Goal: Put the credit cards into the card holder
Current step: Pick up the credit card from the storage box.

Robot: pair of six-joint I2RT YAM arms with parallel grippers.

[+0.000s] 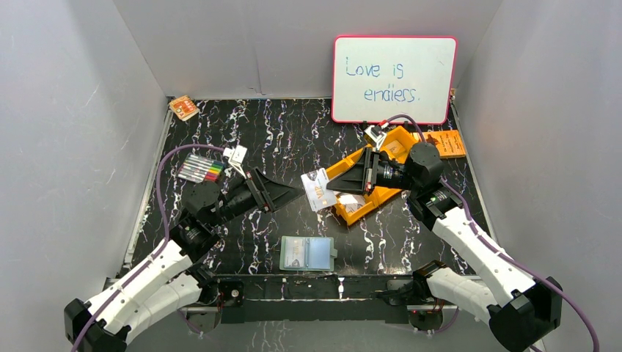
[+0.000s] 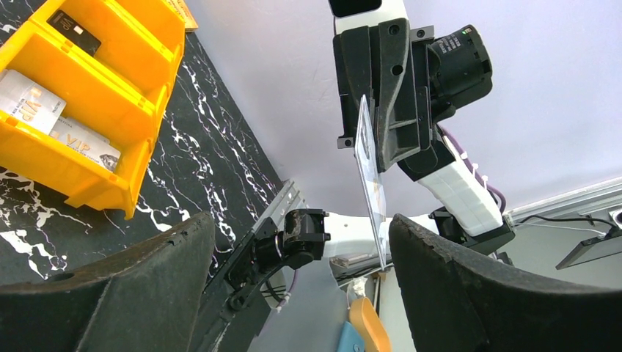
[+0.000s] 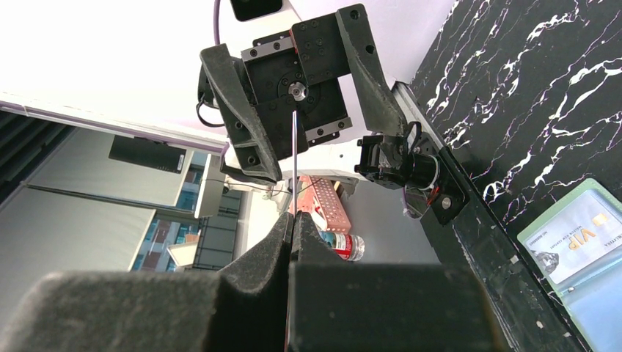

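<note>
- The right gripper (image 1: 337, 183) was clamped shut on a thin pale grey-white credit card (image 1: 317, 189), pinching it by one edge. In the right wrist view the card (image 3: 293, 165) appeared edge-on, a fine line rising from between the pressed-together fingers (image 3: 183, 308).
- That card was held in the air above the black, white-veined marble tabletop (image 1: 257, 132). It sat between the two grippers, just left of the orange plastic compartment tray (image 1: 381, 196).
- The left gripper (image 1: 290, 192) pointed at the card with its jaws spread wide and nothing in them. In the left wrist view the card (image 2: 370, 183) stood ahead of the two dark fingers (image 2: 477, 293). Whether its lower edge reached in between their tips could not be told.
- The sage-green folding card holder (image 1: 326, 254) lay open and flat near the front edge of the table, between the arm bases. Its grey-blue pocketed inside faced up, and one pale card marked "VIP" (image 3: 568, 242) sat in a pocket.
- More pale cards (image 2: 26, 103) lay in the compartments of the orange tray, along with a dark card (image 2: 73, 29).
- A pink-framed whiteboard (image 1: 394, 79) reading "Love is endless." leaned against the back wall.
- A set of coloured markers (image 1: 199, 170) lay at the left, a small orange patterned packet (image 1: 183, 108) in the far left corner, and a flat orange booklet (image 1: 449, 143) at the right.
</note>
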